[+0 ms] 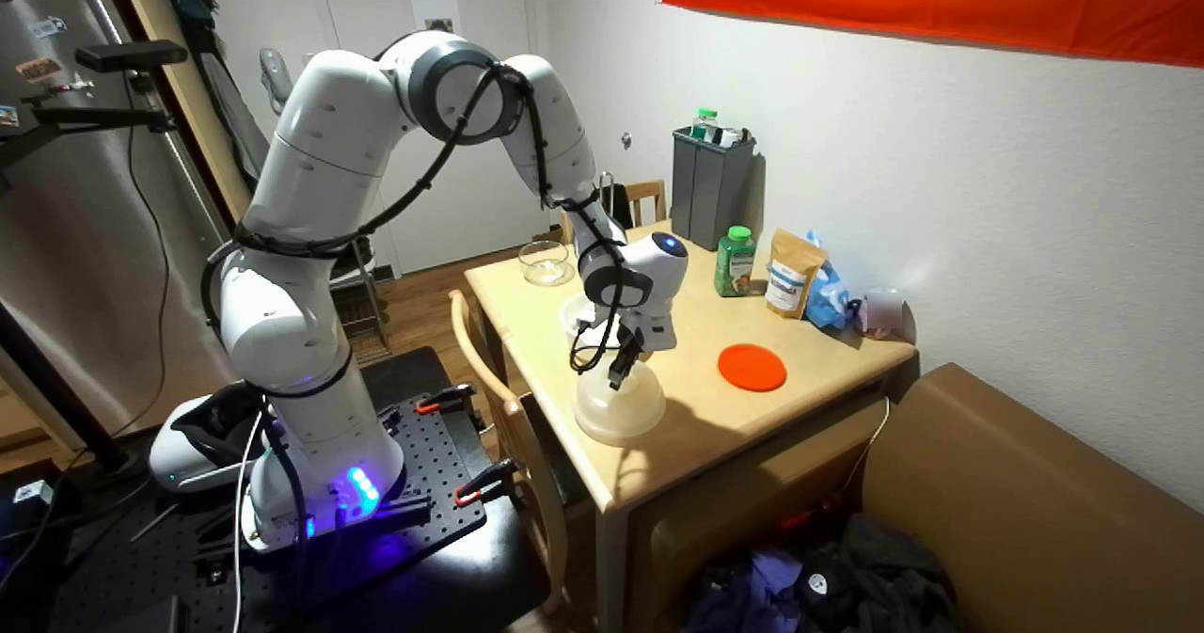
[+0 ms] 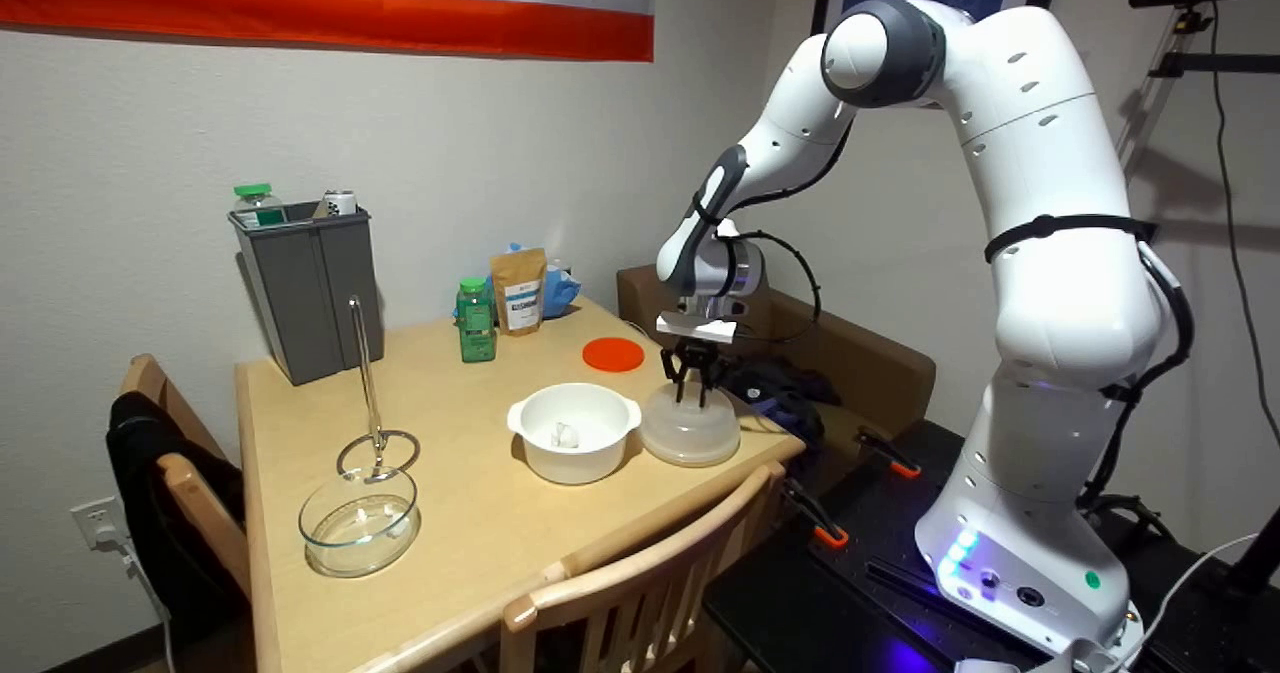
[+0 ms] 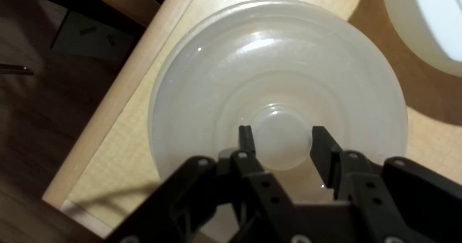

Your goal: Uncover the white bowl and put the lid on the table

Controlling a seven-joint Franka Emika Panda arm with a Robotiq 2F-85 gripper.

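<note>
The white bowl (image 2: 576, 467) stands uncovered on the table (image 2: 480, 523), with a small white item inside. In an exterior view the arm partly hides the bowl (image 1: 572, 313); its side shows at upper right in the wrist view (image 3: 404, 26). The lid (image 2: 690, 441), a translucent whitish dome, lies knob up beside the bowl near the table corner, also seen in the wrist view (image 3: 195, 102). It appears to rest on the tabletop. My gripper (image 2: 692, 401) points down over the lid. Its fingers (image 3: 283, 129) flank the knob closely and look shut on it.
An orange-red disc (image 2: 613, 354), a green bottle (image 2: 476, 323), a brown pouch (image 2: 519, 293) and a grey bin (image 2: 315, 293) stand toward the wall. A glass bowl (image 2: 358, 533) and metal stand (image 2: 368, 393) are at the far end. A chair (image 2: 640, 563) lines the edge.
</note>
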